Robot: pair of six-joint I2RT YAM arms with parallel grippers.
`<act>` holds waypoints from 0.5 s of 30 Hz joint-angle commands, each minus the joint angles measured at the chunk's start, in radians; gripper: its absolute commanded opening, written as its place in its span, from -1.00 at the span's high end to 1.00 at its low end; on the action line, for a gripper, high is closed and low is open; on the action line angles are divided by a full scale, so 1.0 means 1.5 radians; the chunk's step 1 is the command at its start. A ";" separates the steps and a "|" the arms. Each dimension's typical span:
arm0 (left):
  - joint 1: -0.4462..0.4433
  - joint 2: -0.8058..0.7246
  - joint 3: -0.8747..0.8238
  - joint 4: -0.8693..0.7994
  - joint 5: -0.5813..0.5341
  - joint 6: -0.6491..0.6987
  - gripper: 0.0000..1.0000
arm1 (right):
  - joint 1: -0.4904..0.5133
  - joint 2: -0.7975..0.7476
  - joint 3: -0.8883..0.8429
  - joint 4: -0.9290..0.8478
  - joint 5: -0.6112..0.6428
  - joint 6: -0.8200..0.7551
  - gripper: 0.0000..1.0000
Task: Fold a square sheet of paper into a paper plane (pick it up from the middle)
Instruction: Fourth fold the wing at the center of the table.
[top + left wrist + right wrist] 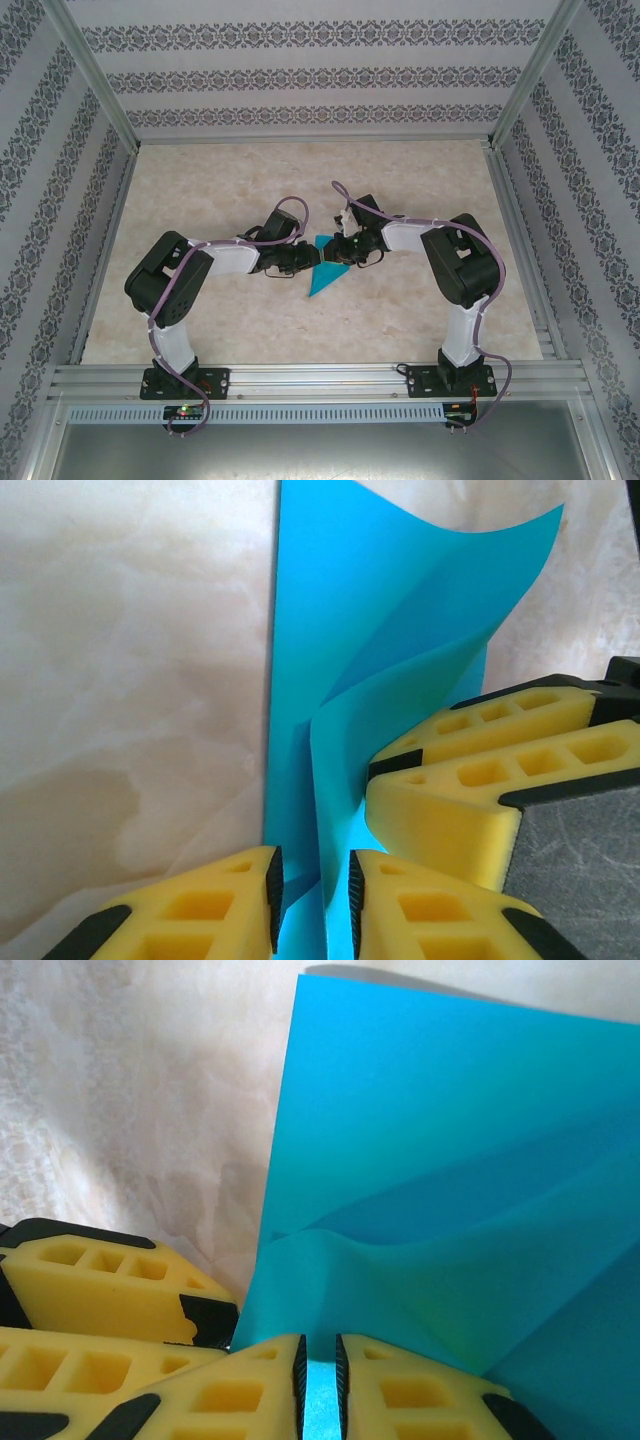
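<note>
Both claws meet over the middle of the pale marble-patterned table top (200,190). We see bare surface on every side of them, and they stand well apart from the aluminium rails (320,378) along the near edge and from the patterned walls (320,70).

Through its wrist camera we see the left gripper (312,895) with its yellow fingers (200,910) set narrowly apart around a raised fold of the teal-blue sheet of paper (330,630). The right gripper (318,1380) is nearly closed, its black pads a little apart over the same sheet. The two grippers sit just beside each other.

From above, the paper shows between the claws as a pointed wedge, its tip aimed toward the near edge. One long straight edge lies flat on the table, and the far corner curls upward.
</note>
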 commanded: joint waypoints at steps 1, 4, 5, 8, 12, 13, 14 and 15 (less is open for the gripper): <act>0.004 -0.011 0.003 0.014 0.013 0.007 0.51 | 0.009 -0.018 -0.010 0.002 0.004 0.006 0.62; 0.005 -0.004 0.005 0.017 0.020 0.004 0.61 | 0.008 -0.019 -0.010 0.003 0.003 0.006 0.62; 0.005 -0.002 0.004 0.018 0.021 0.003 0.67 | 0.008 -0.019 -0.010 0.003 0.002 0.007 0.62; 0.005 0.000 0.006 0.019 0.023 0.002 0.69 | 0.008 -0.021 -0.012 0.004 0.000 0.008 0.62; 0.005 0.009 0.010 0.016 0.025 0.001 0.69 | 0.008 -0.024 -0.012 0.008 -0.004 0.010 0.62; 0.005 0.010 0.011 0.014 0.025 0.001 0.71 | 0.009 -0.027 -0.013 0.007 -0.003 0.011 0.62; 0.005 0.011 0.010 0.010 0.022 0.002 0.75 | 0.008 -0.033 -0.014 0.008 -0.001 0.012 0.61; 0.005 0.009 0.009 0.009 0.019 0.003 0.79 | 0.007 -0.040 -0.017 0.008 0.003 0.014 0.60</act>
